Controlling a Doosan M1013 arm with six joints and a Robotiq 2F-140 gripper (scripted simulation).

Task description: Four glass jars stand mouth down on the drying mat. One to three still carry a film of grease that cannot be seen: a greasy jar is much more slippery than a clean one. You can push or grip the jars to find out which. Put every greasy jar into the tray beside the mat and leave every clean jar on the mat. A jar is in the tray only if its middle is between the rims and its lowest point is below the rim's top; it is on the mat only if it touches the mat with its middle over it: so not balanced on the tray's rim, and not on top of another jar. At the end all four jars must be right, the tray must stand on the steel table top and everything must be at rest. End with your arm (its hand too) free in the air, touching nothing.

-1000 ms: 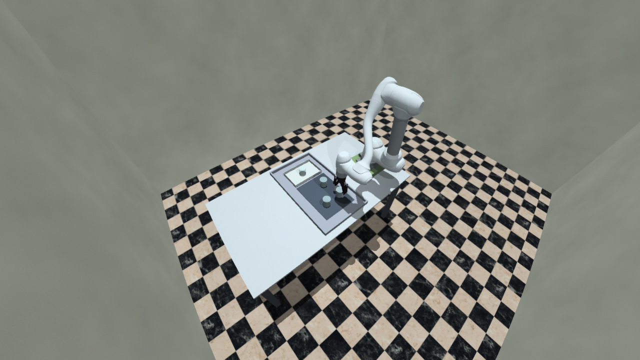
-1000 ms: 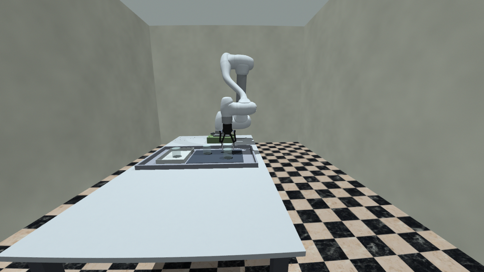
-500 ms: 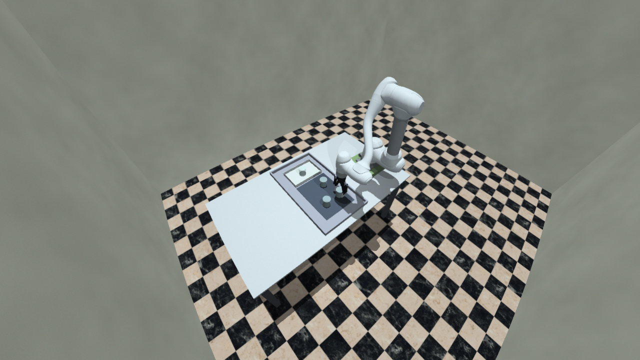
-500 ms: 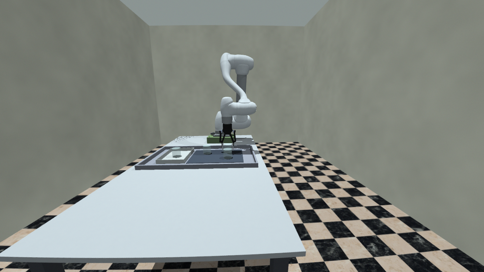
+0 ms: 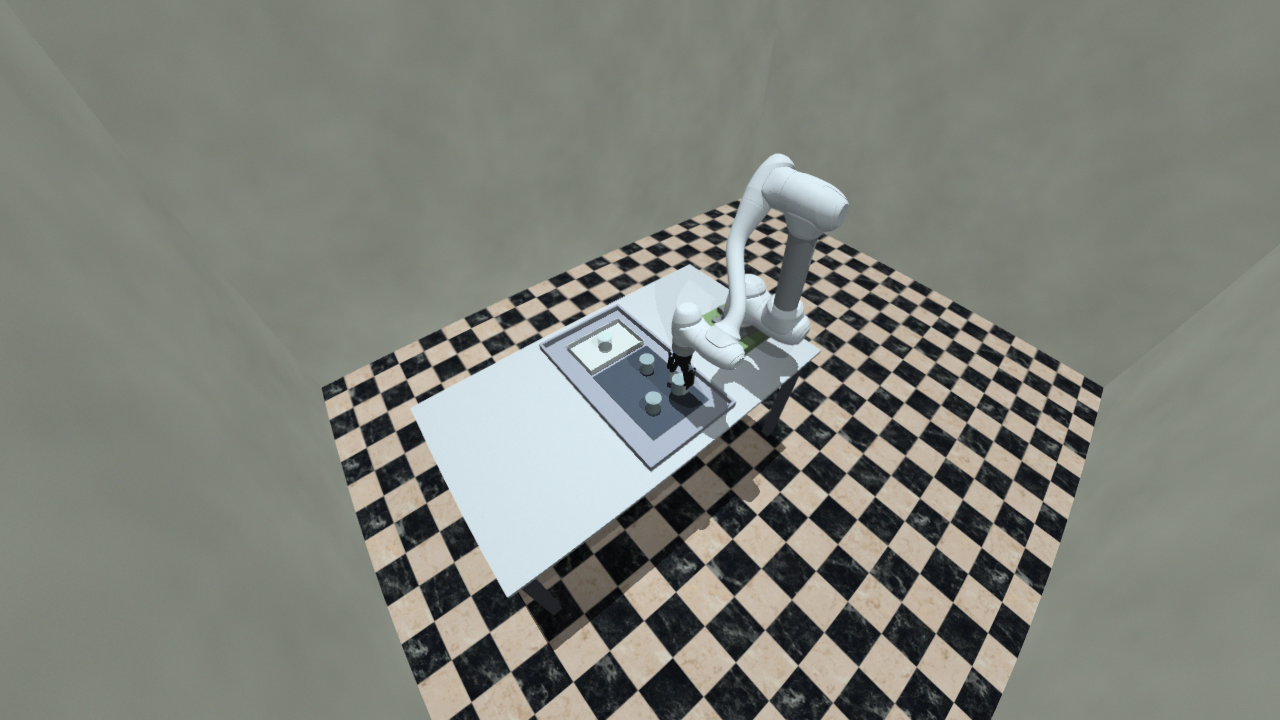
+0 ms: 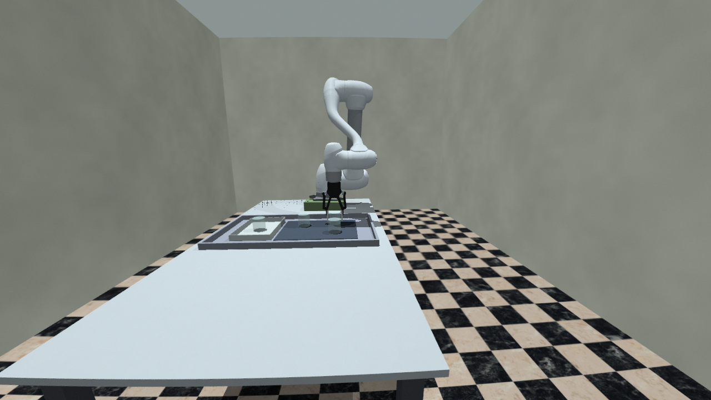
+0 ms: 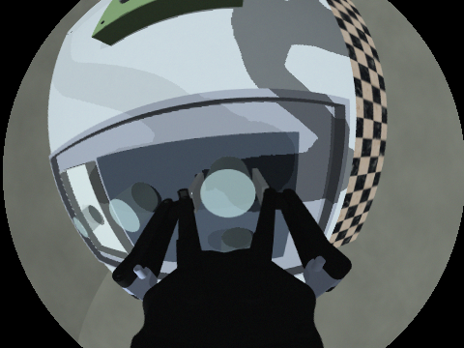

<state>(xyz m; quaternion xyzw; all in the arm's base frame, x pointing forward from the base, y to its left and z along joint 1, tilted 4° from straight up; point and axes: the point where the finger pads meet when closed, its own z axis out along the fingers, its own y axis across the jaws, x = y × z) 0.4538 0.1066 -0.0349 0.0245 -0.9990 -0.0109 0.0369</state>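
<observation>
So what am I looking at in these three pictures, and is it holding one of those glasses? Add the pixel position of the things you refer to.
The white machine is a robot arm (image 5: pixel 805 198) (image 6: pixel 354 91), ending in a black two-fingered claw (image 5: pixel 680 385) (image 6: pixel 334 219) (image 7: pixel 228 178). One picture looks down from high up, one looks along the table top (image 5: pixel 501 465) (image 6: pixel 223 308) (image 7: pixel 193 63), and the round one comes from the arm's wrist, past the claw.

The glasses are jars. One jar (image 5: pixel 605 343) (image 6: pixel 259 223) (image 7: pixel 80 227) stands in a pale tray (image 5: pixel 586 360) (image 6: pixel 251 238) (image 7: pixel 77 179); three are on the dark drying mat (image 5: pixel 626 394) (image 6: pixel 298 233) (image 7: pixel 126 164) beside it. One of those, the jar between the fingers (image 5: pixel 677 386), may be gripped; I can't tell whether both fingers touch it.
</observation>
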